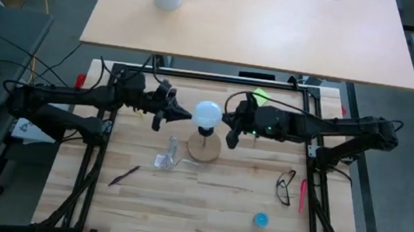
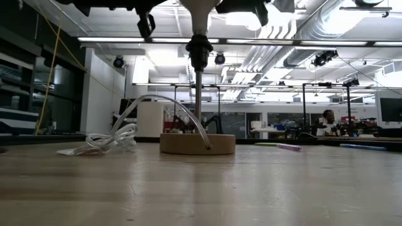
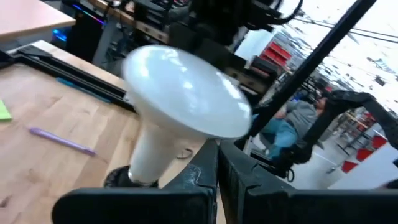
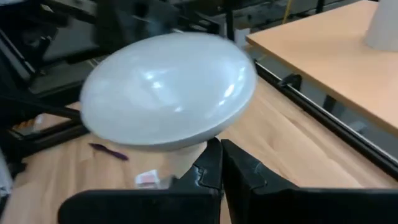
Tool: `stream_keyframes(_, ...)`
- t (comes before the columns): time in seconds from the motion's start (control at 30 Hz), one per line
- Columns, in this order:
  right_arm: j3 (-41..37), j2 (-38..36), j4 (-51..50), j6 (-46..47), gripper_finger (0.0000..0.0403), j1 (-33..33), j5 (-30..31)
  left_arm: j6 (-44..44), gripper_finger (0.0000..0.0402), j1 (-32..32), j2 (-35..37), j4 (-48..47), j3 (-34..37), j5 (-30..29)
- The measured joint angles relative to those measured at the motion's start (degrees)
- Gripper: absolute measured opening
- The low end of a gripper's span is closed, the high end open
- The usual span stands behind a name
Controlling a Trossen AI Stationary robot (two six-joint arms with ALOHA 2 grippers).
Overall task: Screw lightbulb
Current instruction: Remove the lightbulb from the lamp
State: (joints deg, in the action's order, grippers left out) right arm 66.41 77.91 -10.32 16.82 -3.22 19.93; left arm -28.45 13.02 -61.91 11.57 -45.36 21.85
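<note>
item: lightbulb [image 1: 207, 114], seated in the black socket [image 2: 198, 47] atop a thin post rising from a round wooden base [image 1: 204, 149], near the middle of the counter [image 1: 204, 209], toward its far edge. risks, judged: both end effectors have fingers pressed together and grip nothing, the left end effector [image 1: 185, 115] just beside the globe on one side, the right end effector [image 1: 228, 120] just beside it on the other; a sideways nudge from either could tilt the slim post or slide the light wooden base, since nothing visibly anchors it. turning the globe by friction from closed fingertips could slip, leaving the thread partly engaged or cross-threaded. the clear cord [image 2: 113, 139] trailing from the base might snag if the base shifts. how far the bulb is threaded cannot be told. appearance: smooth white frosted globe, broad and rounded, with soft glossy highlights, tapering through a pale cone neck [image 3: 152, 155] into the socket; upright, no visible cracks.
</note>
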Motion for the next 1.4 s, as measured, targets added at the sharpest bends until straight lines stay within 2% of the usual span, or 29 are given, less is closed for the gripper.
stream_keyframes(0.23,0.0,0.0,-0.6,-0.9,0.0000,2.5,-2.1,0.2,0.0000,-2.6,0.0,-1.5,0.0,-4.2)
stream_keyframes(0.57,0.0,0.1,-0.8,-2.3,0.0000,2.6,-2.8,0.7,0.0000,-3.1,0.0,-1.6,0.0,-4.9)
stream_keyframes(0.7,0.0,0.1,-0.8,-2.0,0.0000,2.6,-2.8,1.1,0.0000,-3.1,0.0,-2.9,0.0,-7.0)
stream_keyframes(1.07,0.0,0.1,-1.3,-1.9,0.0000,2.6,-3.6,1.6,0.0000,-3.1,0.0,-6.6,-0.1,-7.1)
stream_keyframes(1.4,0.0,-5.3,-15.1,-1.7,0.0000,2.5,-6.3,1.6,0.0000,-3.1,0.1,-10.8,-0.1,-7.0)
